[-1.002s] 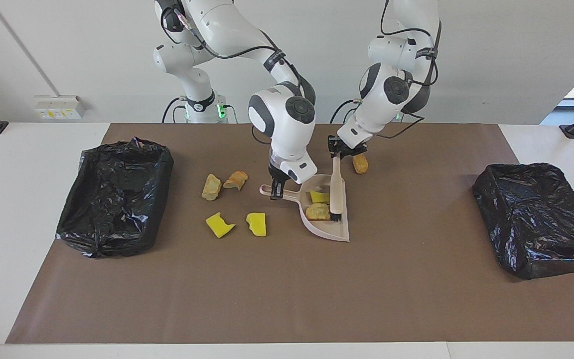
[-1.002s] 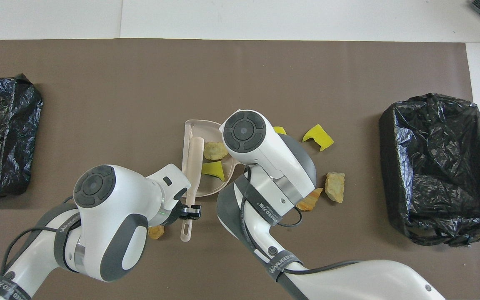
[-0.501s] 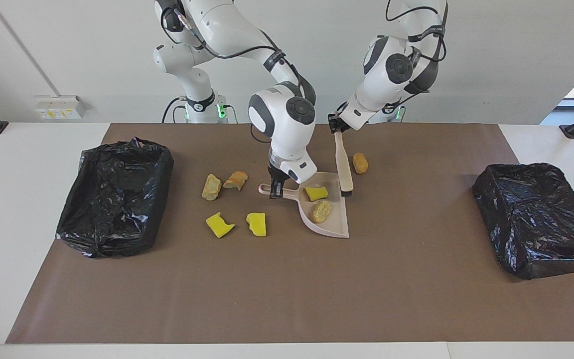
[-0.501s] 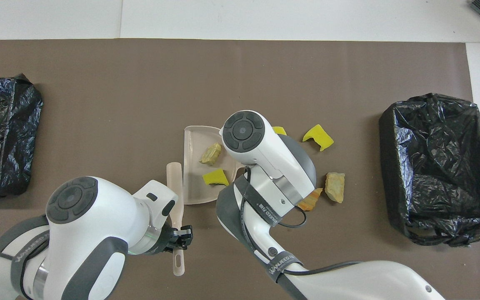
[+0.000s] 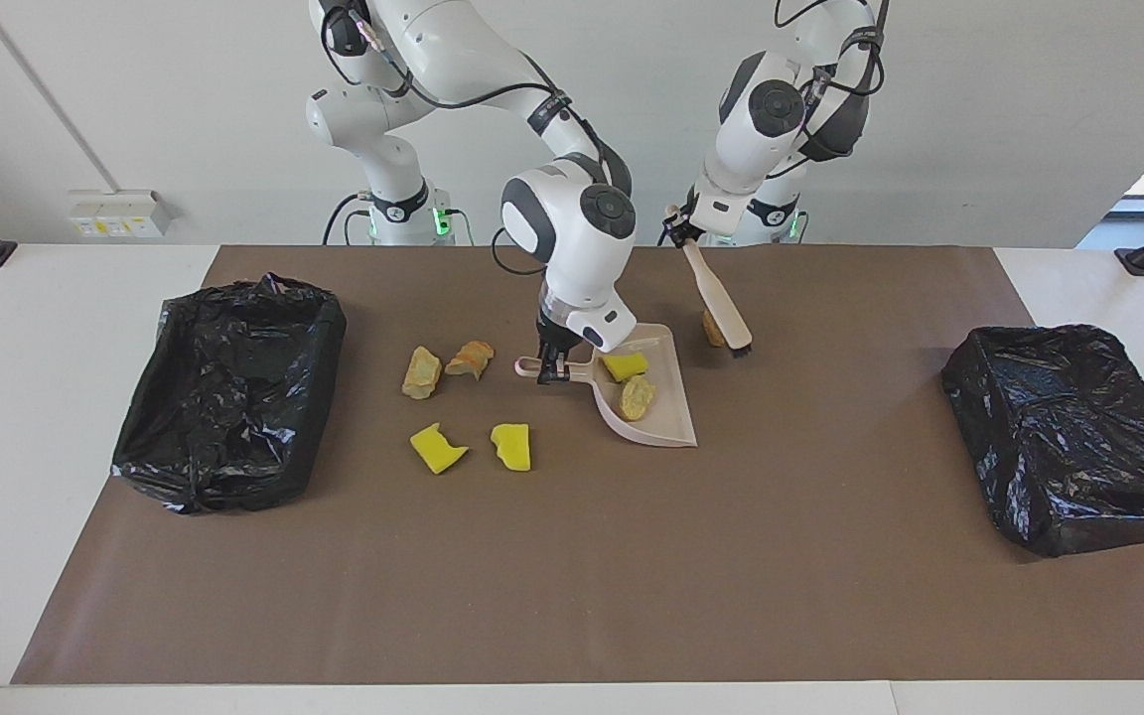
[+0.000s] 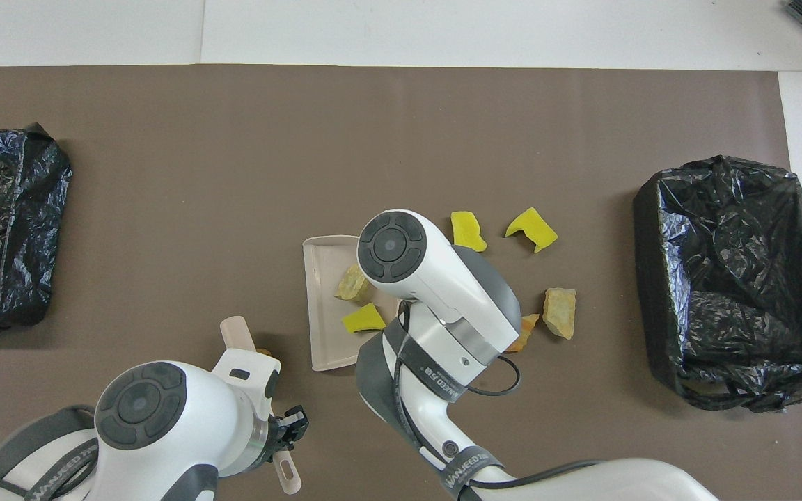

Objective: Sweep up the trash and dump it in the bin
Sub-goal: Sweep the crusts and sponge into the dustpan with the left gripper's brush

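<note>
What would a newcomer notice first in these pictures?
Mid-table, the right gripper holds a pink dustpan carrying two chunks. The left gripper holds a brush over a tan chunk. Black-lined bins sit at both table ends.

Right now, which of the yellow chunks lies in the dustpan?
The yellow chunk beside the tan one, nearest the dustpan handle. The other two yellow chunks lie on the mat.

Bright even daylight, soft short shadows beneath objects, glossy glare on the black bin bags (image 5: 229, 392), both views sharp, no blur
</note>
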`<state>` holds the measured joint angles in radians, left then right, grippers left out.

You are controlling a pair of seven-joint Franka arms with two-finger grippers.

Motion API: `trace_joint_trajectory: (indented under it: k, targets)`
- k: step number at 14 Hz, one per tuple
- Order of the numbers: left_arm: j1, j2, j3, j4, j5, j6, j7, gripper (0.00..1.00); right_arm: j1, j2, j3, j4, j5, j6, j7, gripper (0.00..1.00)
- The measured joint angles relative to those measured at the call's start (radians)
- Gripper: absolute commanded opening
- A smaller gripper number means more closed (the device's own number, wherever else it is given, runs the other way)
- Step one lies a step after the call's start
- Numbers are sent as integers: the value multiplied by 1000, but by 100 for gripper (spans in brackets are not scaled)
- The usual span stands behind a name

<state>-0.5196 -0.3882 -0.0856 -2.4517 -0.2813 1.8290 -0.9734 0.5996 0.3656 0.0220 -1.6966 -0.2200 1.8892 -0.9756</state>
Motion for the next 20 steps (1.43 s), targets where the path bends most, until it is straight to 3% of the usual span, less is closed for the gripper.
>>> trace_joint_trajectory:
  k: [6,11,15,20]
  targets:
    - [2,-52,-3,-94,18,2,-119,0,5,-21,0,-39,-2,0,-14,0]
    - [1,-37,-31,-160,19,115,-192,0,6,-24,0,-45,-1,-1,-14,0]
    - [-13,75,-38,-120,17,260,-217,0,13,-27,0,-47,-1,-6,-14,0]
    - [-26,280,-40,127,17,280,-167,0,14,-28,0,-48,-1,-7,-12,0]
